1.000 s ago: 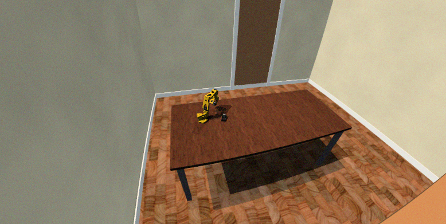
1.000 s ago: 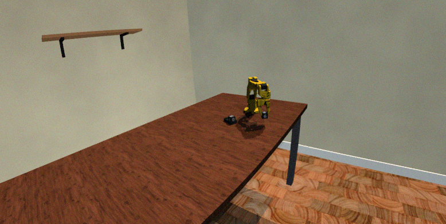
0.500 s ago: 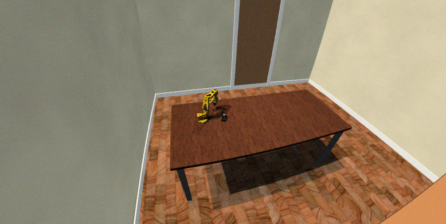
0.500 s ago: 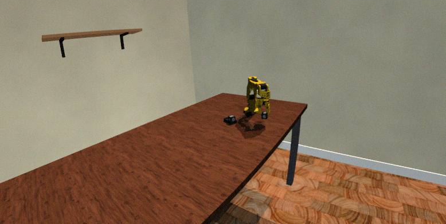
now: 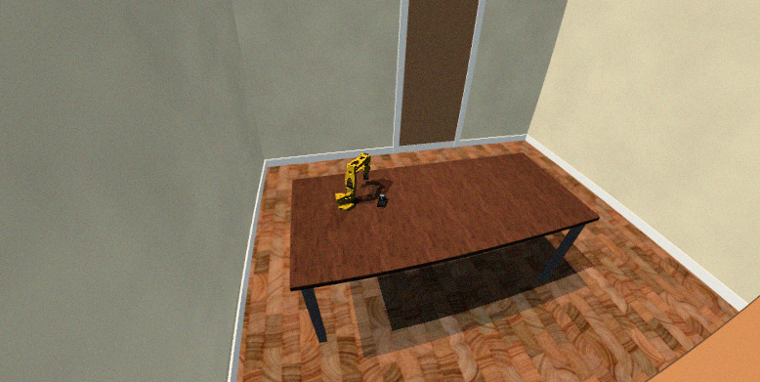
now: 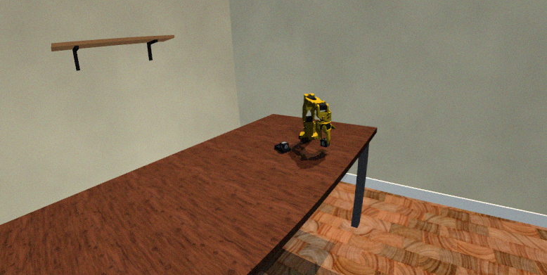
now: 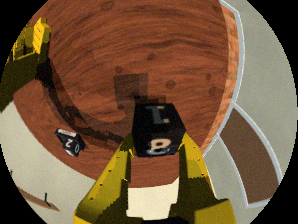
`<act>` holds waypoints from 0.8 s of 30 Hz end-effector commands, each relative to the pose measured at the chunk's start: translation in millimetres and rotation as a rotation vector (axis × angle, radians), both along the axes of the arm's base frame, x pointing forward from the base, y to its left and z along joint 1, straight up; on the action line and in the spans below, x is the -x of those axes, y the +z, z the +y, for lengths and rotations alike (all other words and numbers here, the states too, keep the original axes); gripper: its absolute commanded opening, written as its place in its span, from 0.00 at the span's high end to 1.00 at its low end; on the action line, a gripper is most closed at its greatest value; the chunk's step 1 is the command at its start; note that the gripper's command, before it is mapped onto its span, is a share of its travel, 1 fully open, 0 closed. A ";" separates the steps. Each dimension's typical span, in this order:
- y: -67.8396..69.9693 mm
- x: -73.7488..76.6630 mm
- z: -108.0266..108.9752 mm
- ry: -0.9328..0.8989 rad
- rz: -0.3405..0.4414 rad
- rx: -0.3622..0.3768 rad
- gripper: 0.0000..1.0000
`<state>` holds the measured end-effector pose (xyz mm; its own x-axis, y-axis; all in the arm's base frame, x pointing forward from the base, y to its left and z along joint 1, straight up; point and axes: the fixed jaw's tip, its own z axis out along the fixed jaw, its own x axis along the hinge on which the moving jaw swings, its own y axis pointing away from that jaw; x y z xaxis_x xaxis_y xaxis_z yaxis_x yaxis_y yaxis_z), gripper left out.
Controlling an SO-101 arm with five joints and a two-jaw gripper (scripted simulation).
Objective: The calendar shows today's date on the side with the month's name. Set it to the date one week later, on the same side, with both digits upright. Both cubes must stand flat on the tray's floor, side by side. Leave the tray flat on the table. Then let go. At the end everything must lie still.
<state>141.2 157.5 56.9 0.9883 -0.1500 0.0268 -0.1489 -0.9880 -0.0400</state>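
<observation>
My yellow gripper is shut on a black digit cube and holds it above the table. The cube's side toward the wrist camera shows a white 8, and the side above it a blurred digit. In the exterior view the cube hangs at the fingertips, a little above the table near its right edge. The dark tray with the other cube lies on the table off to the left in the wrist view. It also shows in the exterior view and in the top view, to the side of the arm's base. The tray's cube shows a white 2.
The table edge runs close to the right of the held cube, with floor and wall beyond. The arm's base stands near the table's far corner. A wall shelf hangs far off to the left.
</observation>
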 end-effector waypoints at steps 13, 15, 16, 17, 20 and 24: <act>9.9 -0.7 7.3 -0.119 -0.046 -0.076 1.00; 9.9 -0.7 7.4 -0.124 -0.047 -0.078 1.00; 9.9 -0.6 7.5 -0.130 -0.047 -0.079 1.00; 9.9 -0.6 7.6 -0.138 -0.047 -0.081 1.00; 9.8 -0.2 8.2 -0.176 -0.048 -0.089 1.00; 9.5 0.6 9.6 -0.267 -0.051 -0.111 1.00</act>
